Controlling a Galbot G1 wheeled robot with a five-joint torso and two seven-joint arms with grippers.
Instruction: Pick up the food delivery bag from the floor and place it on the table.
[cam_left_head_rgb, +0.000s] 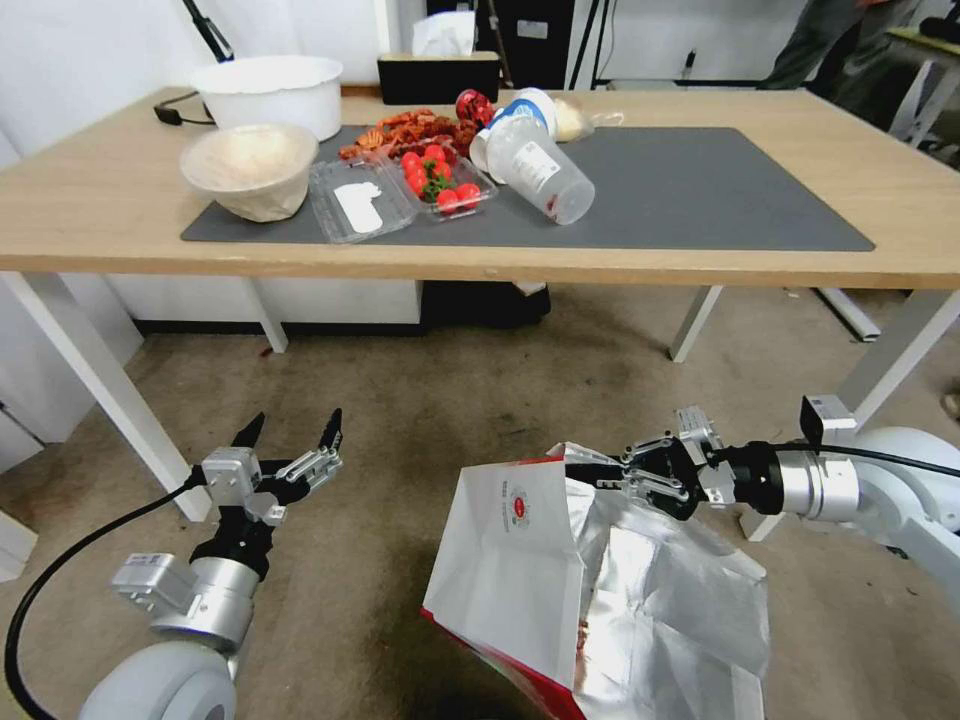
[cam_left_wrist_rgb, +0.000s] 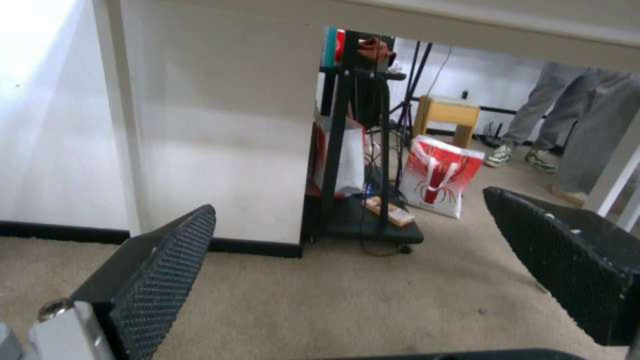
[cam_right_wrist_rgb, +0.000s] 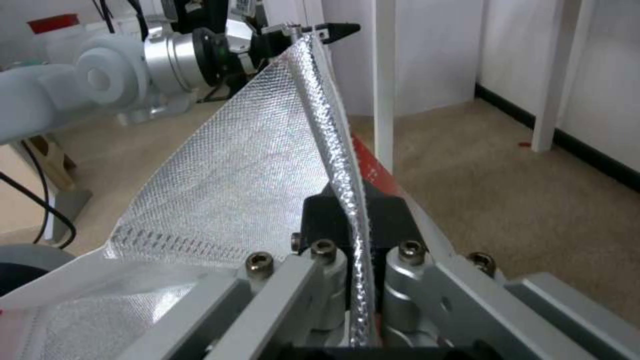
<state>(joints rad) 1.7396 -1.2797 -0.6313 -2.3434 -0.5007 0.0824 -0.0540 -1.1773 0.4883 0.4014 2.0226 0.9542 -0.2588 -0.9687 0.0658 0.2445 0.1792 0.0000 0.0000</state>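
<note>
The food delivery bag (cam_left_head_rgb: 515, 570) is in front of me, below the table's near edge. It is white and red with a small round red logo, and its silver foil lining (cam_left_head_rgb: 660, 590) gapes open. My right gripper (cam_left_head_rgb: 603, 472) is shut on the bag's top foil edge (cam_right_wrist_rgb: 347, 165), with the rim pinched between its fingers (cam_right_wrist_rgb: 320, 220). The bag leans, and its base runs out of view, so I cannot tell whether it rests on the floor (cam_left_head_rgb: 450, 380). My left gripper (cam_left_head_rgb: 292, 430) hangs open to the bag's left, apart from it, with nothing between its pads (cam_left_wrist_rgb: 160, 270). The table (cam_left_head_rgb: 90, 210) stands ahead.
On the table are a paper bowl (cam_left_head_rgb: 250, 170), a white tub (cam_left_head_rgb: 270, 90), a tray of tomatoes (cam_left_head_rgb: 440, 185) and tipped plastic cups (cam_left_head_rgb: 540, 165). White table legs (cam_left_head_rgb: 100, 390) stand on both sides. A black trolley (cam_left_wrist_rgb: 360, 150) and another red-and-white bag (cam_left_wrist_rgb: 440, 175) stand beyond.
</note>
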